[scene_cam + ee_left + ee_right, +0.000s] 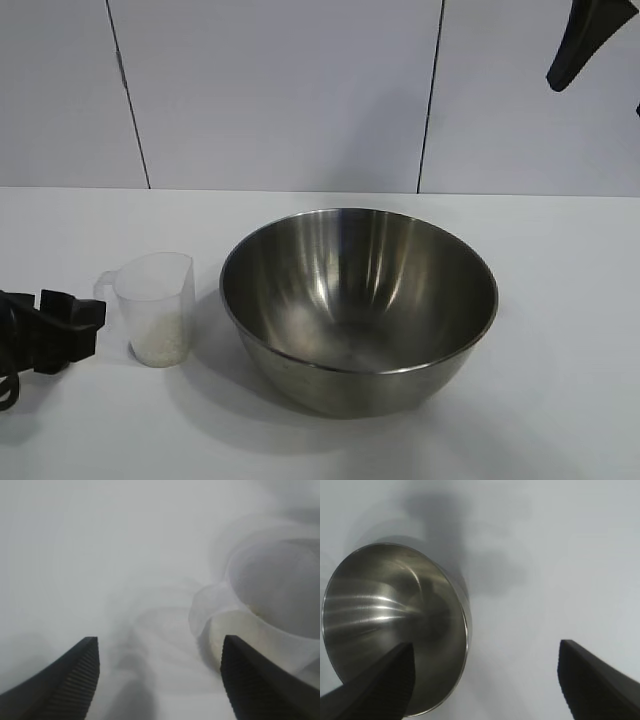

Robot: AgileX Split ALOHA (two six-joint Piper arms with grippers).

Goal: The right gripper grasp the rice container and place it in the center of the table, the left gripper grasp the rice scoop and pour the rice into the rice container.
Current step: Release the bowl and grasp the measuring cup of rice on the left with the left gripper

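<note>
White table (pixel 560 300): cup (pixel 158 305) of rice (pixel 160 345) sits just beside the wide-open, empty left gripper (pixel 100 312), beside the bowl (pixel 358 305). The wrist view shows the gap.

I see the white counter (pixel 560 400) carrying the steel bowl (pixel 358 310) and, just beside it, the clear scoop (pixel 156 305) nearest my left fingers (pixel 70 325).

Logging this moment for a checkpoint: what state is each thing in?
rice container: upright mid-table, empty, not gripped.
rice scoop: upright left of the bowl, not yet gripped.
rice: small heap in the scoop's bottom.
left gripper: open, low beside the scoop's handle.
right gripper: open, raised above the table, holding nothing.
</note>
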